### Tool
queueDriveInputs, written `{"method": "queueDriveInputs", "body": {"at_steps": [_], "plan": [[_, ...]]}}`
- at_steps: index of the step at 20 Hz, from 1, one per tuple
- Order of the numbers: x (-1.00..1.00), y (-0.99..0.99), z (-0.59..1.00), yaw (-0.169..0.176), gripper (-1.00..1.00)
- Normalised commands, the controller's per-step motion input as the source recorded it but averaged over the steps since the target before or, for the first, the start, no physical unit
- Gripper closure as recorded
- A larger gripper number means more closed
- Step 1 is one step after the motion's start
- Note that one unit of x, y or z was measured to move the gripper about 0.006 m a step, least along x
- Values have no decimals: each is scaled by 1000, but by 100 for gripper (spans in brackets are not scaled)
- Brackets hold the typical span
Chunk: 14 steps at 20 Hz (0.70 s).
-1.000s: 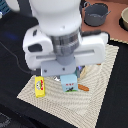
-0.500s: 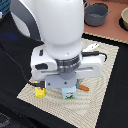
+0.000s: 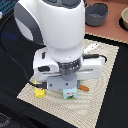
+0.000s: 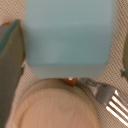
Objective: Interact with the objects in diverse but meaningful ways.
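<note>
Exterior view: the large white robot arm [image 3: 55,35] is seen low over the beige woven placemat [image 3: 107,75], its gripper [image 3: 66,89] hidden under the grey wrist housing, so its opening cannot be told. A pale blue box-like block [image 3: 70,93] sits directly beneath it, flanked by the yellow rectangular box [image 3: 39,92] and a small orange piece [image 3: 84,88]. In the wrist view the block [image 4: 68,37] fills the frame just beside a tan round plate [image 4: 50,107] and fork tines [image 4: 111,100]; its long axis cannot be judged.
</note>
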Motion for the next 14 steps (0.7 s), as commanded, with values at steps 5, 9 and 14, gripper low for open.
{"method": "queueDriveInputs", "body": {"at_steps": [5,9,14], "plan": [[356,23,483,0,-100],[230,631,837,29,-100],[23,779,528,66,-100]]}}
